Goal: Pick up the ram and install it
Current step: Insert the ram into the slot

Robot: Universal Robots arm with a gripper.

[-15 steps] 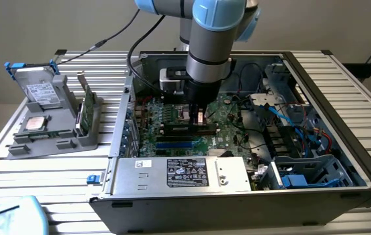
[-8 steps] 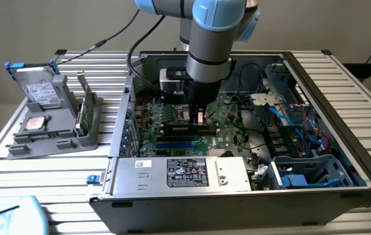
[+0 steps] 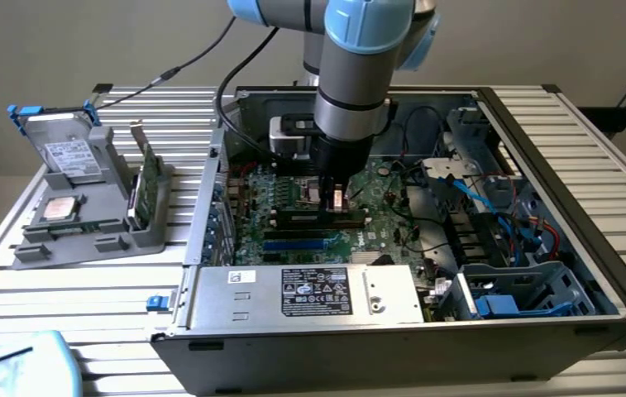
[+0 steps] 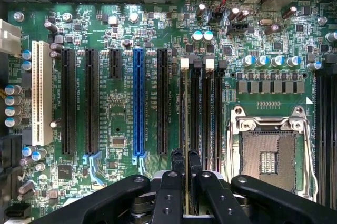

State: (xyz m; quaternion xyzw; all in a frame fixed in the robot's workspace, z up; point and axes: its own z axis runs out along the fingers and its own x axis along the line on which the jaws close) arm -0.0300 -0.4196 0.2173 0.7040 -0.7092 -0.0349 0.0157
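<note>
My fingers (image 4: 178,163), almost closed, pinch the long, thin green ram stick (image 3: 303,220) by its upper edge. It sits directly beneath them, long axis lined up with the black memory slots (image 4: 196,113).

Before you stood a light-blue and grey arm (image 3: 357,50), a black hand (image 4: 185,156) and the ram (image 4: 184,197), green along its edge. The motherboard (image 4: 121,124) was green, its slots black except one blue slot (image 4: 138,103) and one cream-white slot (image 4: 41,92). The bench (image 3: 26,306) was ribbed silver.
</note>
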